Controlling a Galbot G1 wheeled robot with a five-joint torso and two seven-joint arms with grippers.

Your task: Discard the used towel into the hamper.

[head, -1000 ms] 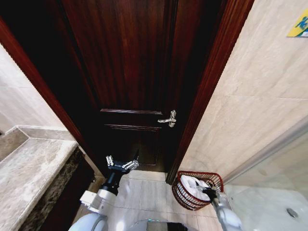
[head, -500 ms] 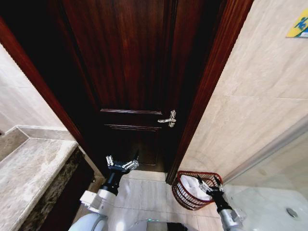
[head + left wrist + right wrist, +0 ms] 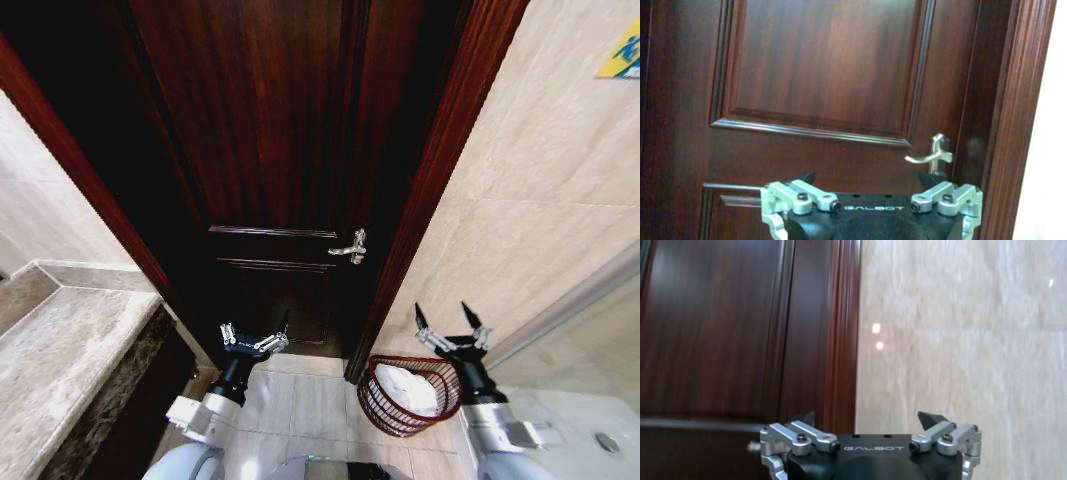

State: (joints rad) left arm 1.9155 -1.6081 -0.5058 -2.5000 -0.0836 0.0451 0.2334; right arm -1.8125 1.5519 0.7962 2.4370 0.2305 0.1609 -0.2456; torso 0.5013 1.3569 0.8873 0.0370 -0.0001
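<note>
Towel (image 3: 408, 388) lay white and crumpled inside the hamper (image 3: 378, 403), low in the frame and right of centre, on the tiled floor just beside the dark door frame (image 3: 430, 190). And the right hand (image 3: 449, 326) hung above the hamper's far rim, fingers spread wide, nothing between them! The right wrist view looked level over those parted fingers (image 3: 803, 418) at the frame and the pale wall (image 3: 960, 330), with no cloth caught on either tip.

By the look of it the drop was done and the step in hand was the clear-out. To do it well, I'd have said: lift straight up so no finger hooks the wire rings and tips the basket, keep the jaws apart so no fold snags, and mind the wall and door frame close by on that side.

As for the lie of things: the hamper stood upright, mouth facing up, its long axis running from floor to rim, narrowing a little toward the base. The towel was a heap with no clear long axis, bunched toward the middle of the basket.

Left hand (image 3: 254, 340) waited at lower centre-left, also spread wide, facing the door (image 3: 827, 65) and its lever handle (image 3: 932, 155).
</note>
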